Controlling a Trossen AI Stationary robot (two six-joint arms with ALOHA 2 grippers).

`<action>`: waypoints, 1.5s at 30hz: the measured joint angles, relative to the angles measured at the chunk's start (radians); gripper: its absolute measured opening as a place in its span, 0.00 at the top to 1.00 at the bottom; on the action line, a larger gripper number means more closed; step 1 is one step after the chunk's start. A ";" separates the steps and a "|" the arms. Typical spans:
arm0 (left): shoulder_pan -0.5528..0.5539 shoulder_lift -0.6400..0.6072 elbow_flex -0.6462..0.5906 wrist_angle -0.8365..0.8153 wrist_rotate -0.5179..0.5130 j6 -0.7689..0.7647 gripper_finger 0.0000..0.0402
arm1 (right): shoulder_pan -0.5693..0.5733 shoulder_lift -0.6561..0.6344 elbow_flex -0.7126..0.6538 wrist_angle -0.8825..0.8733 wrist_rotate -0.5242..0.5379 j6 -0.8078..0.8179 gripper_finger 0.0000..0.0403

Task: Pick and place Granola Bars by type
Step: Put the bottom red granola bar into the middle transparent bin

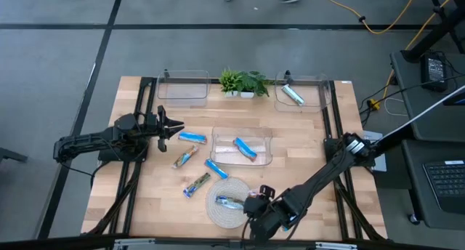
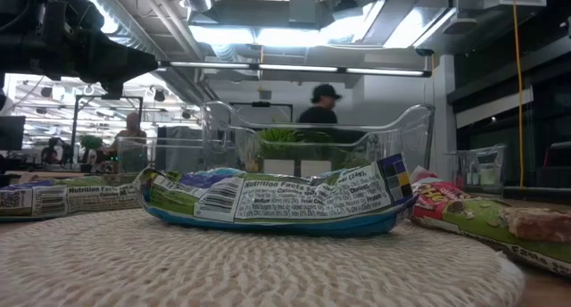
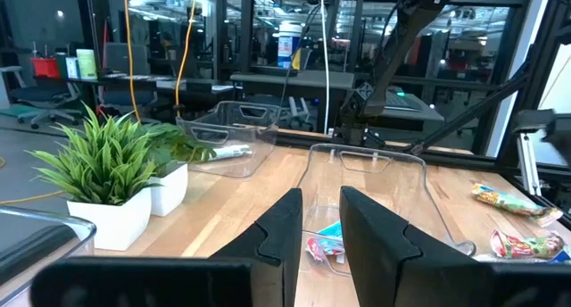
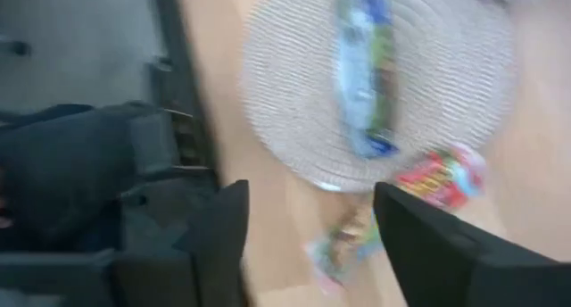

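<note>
A granola bar [image 1: 231,202] lies on the round woven mat [image 1: 218,214] at the desk's [image 1: 305,144] front edge, just beside the right gripper [image 1: 256,203], its fingers spread and empty. Other bars lie scattered mid-desk; the left gripper [image 1: 174,126] hovers nearly clenched, holding nothing.

— What's your counter [image 1: 305,144] made of?
— You've got pale wood, smooth and matt. Your bins [image 1: 242,137] are clear glossy plastic, the mat [image 2: 268,262] coarse woven fibre, the Granola Bars [image 2: 277,200] in shiny crinkled wrappers, the fingers [image 3: 379,244] matt black.
</note>
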 joint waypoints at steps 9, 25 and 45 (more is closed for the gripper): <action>0.000 0.000 0.000 0.001 0.000 0.000 0.82 | -0.001 0.055 0.000 -0.070 0.044 0.072 0.24; 0.000 0.000 0.000 0.000 0.000 0.000 0.82 | -0.001 0.121 0.000 -0.177 0.061 0.152 0.24; 0.000 0.000 0.000 0.000 0.000 0.000 0.82 | 0.000 0.120 -0.092 -0.132 0.079 0.224 0.24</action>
